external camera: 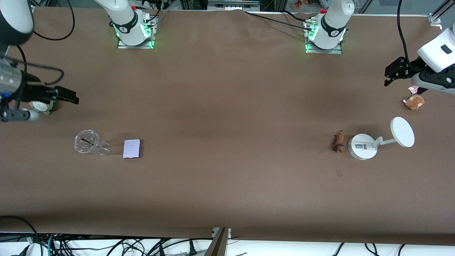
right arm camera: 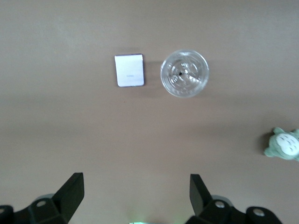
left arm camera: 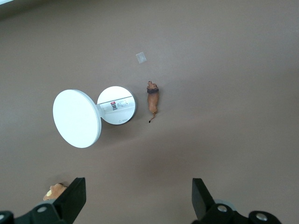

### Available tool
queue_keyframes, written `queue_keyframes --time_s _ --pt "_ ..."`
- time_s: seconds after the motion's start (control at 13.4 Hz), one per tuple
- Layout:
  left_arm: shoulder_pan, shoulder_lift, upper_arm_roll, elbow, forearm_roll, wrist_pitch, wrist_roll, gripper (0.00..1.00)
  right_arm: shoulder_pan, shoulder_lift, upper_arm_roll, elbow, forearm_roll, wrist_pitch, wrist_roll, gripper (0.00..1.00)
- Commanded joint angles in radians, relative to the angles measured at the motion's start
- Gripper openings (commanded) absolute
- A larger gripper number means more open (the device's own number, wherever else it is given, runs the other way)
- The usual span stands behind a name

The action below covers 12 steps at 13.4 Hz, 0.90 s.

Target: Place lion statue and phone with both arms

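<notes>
The lion statue (external camera: 338, 142) lies on the brown table toward the left arm's end, right beside the round base of a white stand (external camera: 362, 147). It also shows in the left wrist view (left arm camera: 153, 99). The phone (external camera: 132, 148) lies flat toward the right arm's end, beside a clear glass (external camera: 87, 142). It also shows in the right wrist view (right arm camera: 129, 70). My left gripper (external camera: 391, 73) hangs open and empty over bare table by the brown plush; its own view (left arm camera: 138, 196) shows nothing between the jaws. My right gripper (external camera: 67, 95) is open and empty over the table by the grey-green plush, as its own view (right arm camera: 136, 191) shows.
A fluffy brown plush (external camera: 414, 102) sits farther from the camera than the stand. A grey-green plush (external camera: 42, 106) sits farther from the camera than the glass. The stand's white disc (external camera: 402, 132) tilts up off its base. A small tape patch (external camera: 339, 173) lies nearer than the lion.
</notes>
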Motion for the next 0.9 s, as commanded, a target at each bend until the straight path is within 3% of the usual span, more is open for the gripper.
queue_keyframes --time_s 0.0,0.82 --pt "-0.002 0.003 -0.001 0.014 0.020 -0.017 0.025 1.00 -0.043 -0.098 0.034 -0.066 -0.047 -0.012 0.015 1.00" --pt "-0.008 0.058 -0.009 0.104 0.022 -0.049 0.022 1.00 -0.043 -0.069 0.028 -0.012 -0.057 -0.037 0.011 1.00"
